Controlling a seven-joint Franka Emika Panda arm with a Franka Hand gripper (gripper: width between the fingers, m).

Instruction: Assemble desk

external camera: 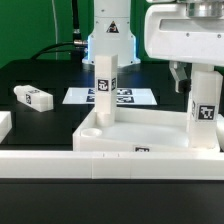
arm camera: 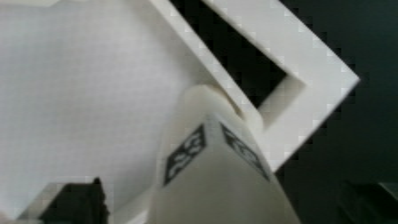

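Observation:
The white rimmed tabletop (external camera: 140, 135) lies upside down at the middle front. One white leg (external camera: 104, 85) stands upright in its far corner at the exterior view's left. My gripper (external camera: 201, 82) is at the corner on the exterior view's right, around the top of a second upright tagged leg (external camera: 204, 110). A dark finger (external camera: 180, 75) hangs a little apart from that leg. In the wrist view the leg (arm camera: 222, 165) fills the middle over the tabletop (arm camera: 89, 100). Dark fingers (arm camera: 75, 205) stand off to its sides with a gap, so the gripper is open.
A loose tagged leg (external camera: 33, 97) lies on the black table at the exterior view's left. The marker board (external camera: 120, 97) lies behind the tabletop. A long white rail (external camera: 100, 163) runs along the front. A white piece (external camera: 4, 125) shows at the left edge.

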